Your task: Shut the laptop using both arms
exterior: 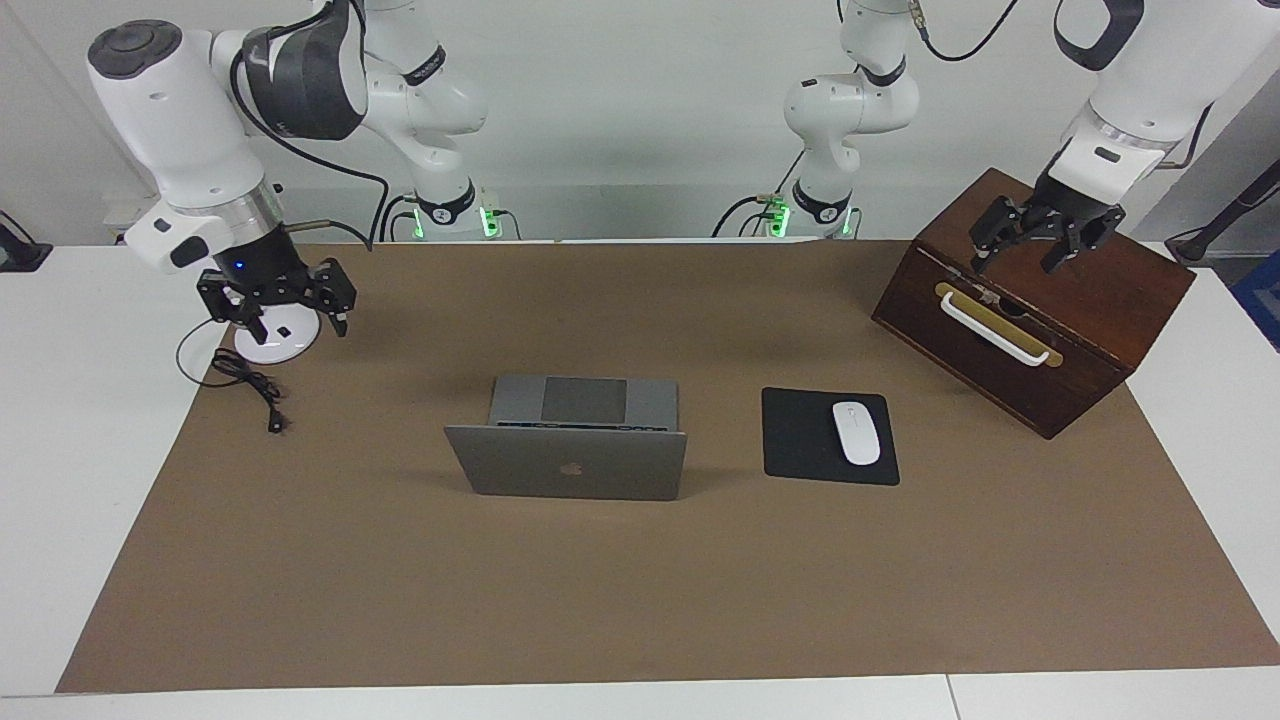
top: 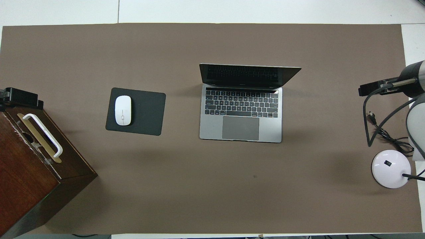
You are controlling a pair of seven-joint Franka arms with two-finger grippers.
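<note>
The silver-grey laptop stands open in the middle of the brown mat, its lid raised and its keyboard deck toward the robots. My right gripper hangs open over the mat past a white round base at the right arm's end of the table, well away from the laptop. At the left arm's end, my left gripper hangs open in front of a dark wooden box. Neither gripper touches or holds anything.
A black mouse pad with a white mouse lies beside the laptop, toward the left arm's end. The wooden box has a white handle. The white round base has a black cable.
</note>
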